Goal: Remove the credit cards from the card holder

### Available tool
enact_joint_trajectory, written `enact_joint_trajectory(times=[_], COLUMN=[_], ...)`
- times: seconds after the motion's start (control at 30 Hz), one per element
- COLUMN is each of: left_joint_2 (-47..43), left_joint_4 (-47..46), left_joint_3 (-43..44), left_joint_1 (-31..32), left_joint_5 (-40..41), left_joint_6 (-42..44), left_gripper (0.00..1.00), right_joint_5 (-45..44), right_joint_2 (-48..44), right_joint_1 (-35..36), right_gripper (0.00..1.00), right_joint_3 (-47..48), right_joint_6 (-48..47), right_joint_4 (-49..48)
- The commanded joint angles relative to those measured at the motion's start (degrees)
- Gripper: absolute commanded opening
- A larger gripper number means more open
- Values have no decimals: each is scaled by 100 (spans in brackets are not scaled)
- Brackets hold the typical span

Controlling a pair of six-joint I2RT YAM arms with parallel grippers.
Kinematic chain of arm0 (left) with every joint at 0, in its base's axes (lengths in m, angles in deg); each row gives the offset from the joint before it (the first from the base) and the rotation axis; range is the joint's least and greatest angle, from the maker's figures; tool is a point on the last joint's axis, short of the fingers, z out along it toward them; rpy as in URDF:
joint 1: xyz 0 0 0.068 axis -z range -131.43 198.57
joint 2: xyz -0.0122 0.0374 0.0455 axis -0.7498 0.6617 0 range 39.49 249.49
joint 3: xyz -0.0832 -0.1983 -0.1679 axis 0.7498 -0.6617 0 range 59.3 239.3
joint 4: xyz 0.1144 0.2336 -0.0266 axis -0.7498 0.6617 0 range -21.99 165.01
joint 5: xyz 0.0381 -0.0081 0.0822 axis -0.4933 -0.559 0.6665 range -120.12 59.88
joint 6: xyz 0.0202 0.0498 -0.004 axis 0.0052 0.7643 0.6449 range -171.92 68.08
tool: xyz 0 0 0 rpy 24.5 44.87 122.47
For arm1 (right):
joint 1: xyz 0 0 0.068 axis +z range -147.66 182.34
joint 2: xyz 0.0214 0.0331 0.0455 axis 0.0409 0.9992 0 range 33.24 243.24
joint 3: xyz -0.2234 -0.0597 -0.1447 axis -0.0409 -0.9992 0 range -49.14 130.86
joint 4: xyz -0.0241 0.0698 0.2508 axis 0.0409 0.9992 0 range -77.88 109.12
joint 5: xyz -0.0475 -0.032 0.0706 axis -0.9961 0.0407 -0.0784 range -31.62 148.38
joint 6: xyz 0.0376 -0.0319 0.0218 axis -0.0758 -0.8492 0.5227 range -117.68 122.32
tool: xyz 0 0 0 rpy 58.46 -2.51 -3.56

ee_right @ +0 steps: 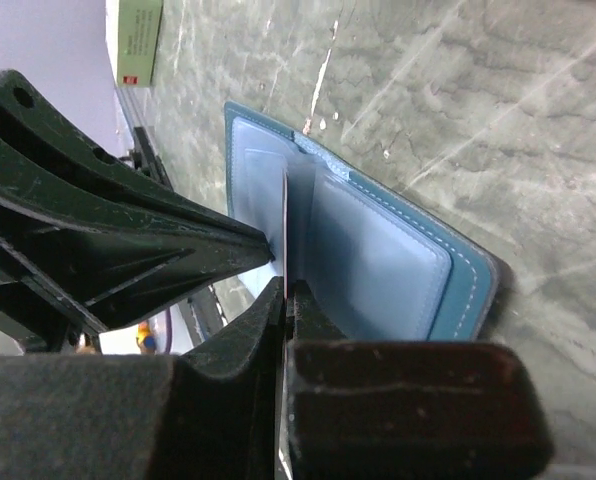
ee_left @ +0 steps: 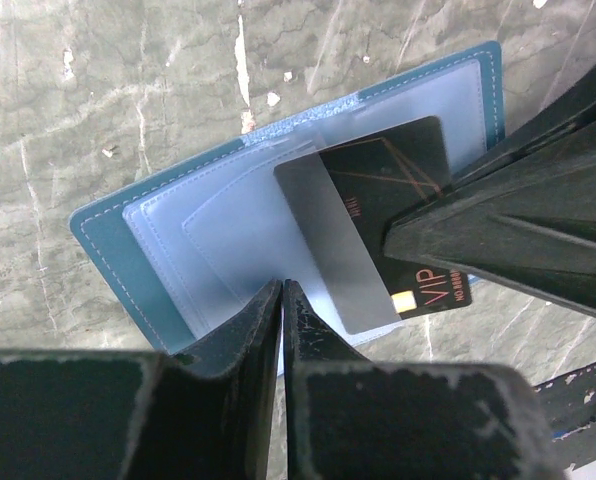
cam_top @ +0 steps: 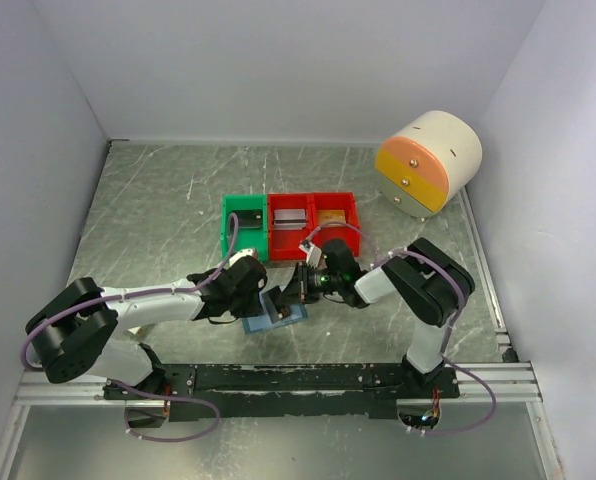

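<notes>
An open blue wallet (ee_left: 128,250) is lying on the table (cam_top: 158,200) between the arms. The left gripper (ee_left: 281,300) is pressing down on it, and the right gripper (ee_right: 286,290) is clamping a dark card (ee_left: 398,175) poking from its pocket.

Card holder (ee_left: 113,240): slate-blue, spread open, pale clear pockets up, centre of worktop (cam_top: 158,200) near its near edge.
Credit cards (ee_left: 343,250): grey card overlapping black VIP card (ee_left: 393,185), askew on holder.
</notes>
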State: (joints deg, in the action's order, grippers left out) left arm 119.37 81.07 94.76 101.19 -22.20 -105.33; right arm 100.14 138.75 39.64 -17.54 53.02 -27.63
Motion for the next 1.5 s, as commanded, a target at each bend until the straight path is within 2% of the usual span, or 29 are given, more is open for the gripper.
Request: enact_joint_trajectory(times=[0.0, 0.3, 0.53, 0.63, 0.8, 0.87, 0.97, 1.13, 1.3, 1.47], left_joint_2=[-28, -365, -800, -1045, -1268, -1327, -1396, -1622, -2111, -2228], left_joint_4=[359, 413, 606, 827, 1449, 1716, 2062, 2672, 2699, 2845], left_joint_3=[-116, -139, -26, 52, 321, 497, 785, 1295, 1628, 1815], left_joint_1=[74, 74, 82, 84, 74, 65, -56, -843, -2245, -3692], left_joint_5=[197, 338, 425, 576, 1230, 1471, 1557, 1404, 743, 788], left_joint_6=[21, 32, 76, 100, 79, 67, 218, 787, 1757, 2469], left_gripper=[18, 20, 31, 45, 81, 88, 94, 97, 98, 100], right_joint_5=[-610, -889, -1219, -1301, -1386, -1448, -1566, -1811, -2268, -2918], right_joint_2=[-573, -1738, -2577, -2781, -3077, -3246, -3571, -4192, -4754, -4794], right_joint_1=[-121, -284, -274, -271, -271, -266, -240, -75, 319, 1060], right_gripper=[0, 0, 0, 0, 0, 0, 0, 0, 0, 0], right_joint_3=[-5, -106, -138, -194, -274, -327, -501, -745, -840, -635], right_joint_6=[-487, -873, -1203, -1262, -1377, -1435, -1404, -1491, -1788, -2331], right_joint_4=[890, 1722, 2115, 2129, 2104, 2094, 1920, 1721, 1682, 1886])
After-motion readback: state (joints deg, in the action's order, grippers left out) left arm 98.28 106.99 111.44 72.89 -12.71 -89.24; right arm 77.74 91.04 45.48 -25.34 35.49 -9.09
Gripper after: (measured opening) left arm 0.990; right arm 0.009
